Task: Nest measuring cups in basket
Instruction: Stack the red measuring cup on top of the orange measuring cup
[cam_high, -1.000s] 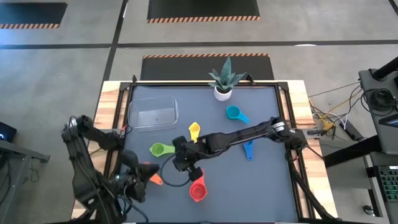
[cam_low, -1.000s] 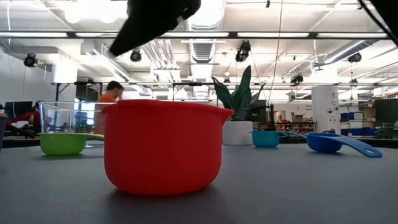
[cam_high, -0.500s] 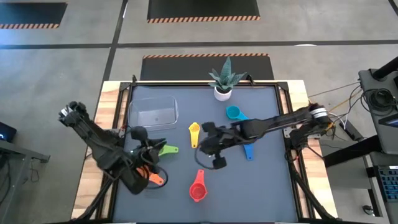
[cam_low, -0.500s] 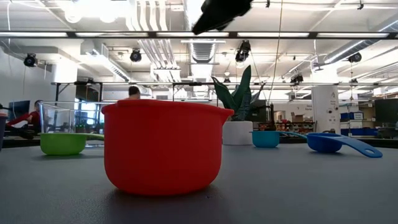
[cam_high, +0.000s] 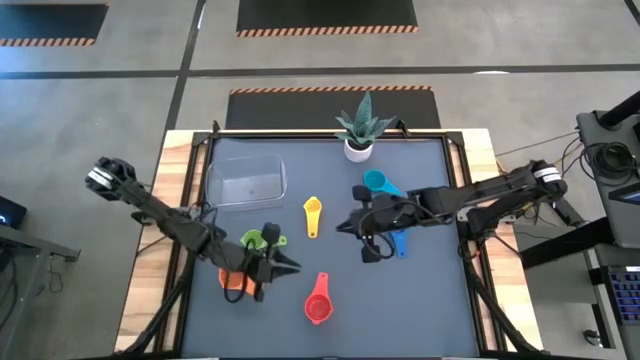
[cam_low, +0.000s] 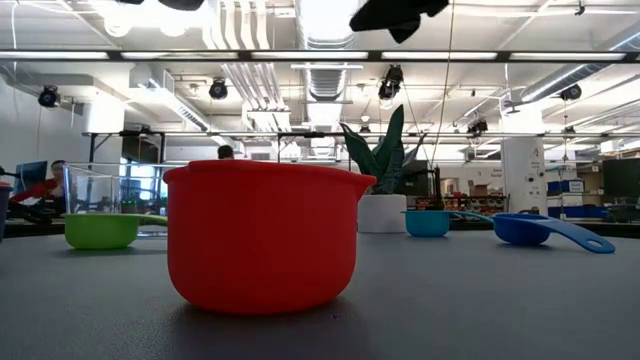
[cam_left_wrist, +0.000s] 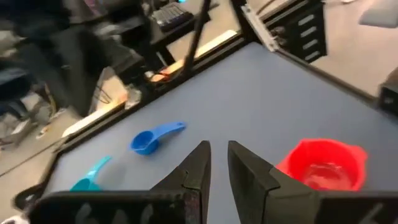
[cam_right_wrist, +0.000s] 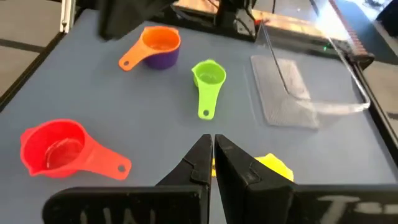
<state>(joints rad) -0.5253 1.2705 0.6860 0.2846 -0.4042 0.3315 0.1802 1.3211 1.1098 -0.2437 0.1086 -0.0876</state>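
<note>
Cups all out on the surface (cam_high: 430, 300), none in the basket (cam_high: 245, 181), which sits near the back-left corner. Red cup (cam_high: 318, 303) near front edge, center; fills the low view's foreground (cam_low: 262, 236). Green cup (cam_high: 257, 239) left of center, just beside the left arm. Orange cup (cam_right_wrist: 151, 42) nested in purple cup (cam_right_wrist: 163, 59), seen in right wrist view; in high view only an orange patch (cam_high: 234, 282) under the left arm. Yellow cup (cam_high: 312, 212) mid-surface, w/ teal cup (cam_high: 377, 182) and blue cup (cam_high: 400, 242) further right. Plant pot (cam_high: 358, 148) at back edge, center.

Left end effector (cam_high: 281, 266) over the surface just left of red cup, fingers (cam_left_wrist: 198, 167) nearly together w/ a slim gap, grasping nothing. Right end effector (cam_high: 345, 224) between yellow and blue cups, fingers (cam_right_wrist: 200, 158) pressed close, nothing between them.
</note>
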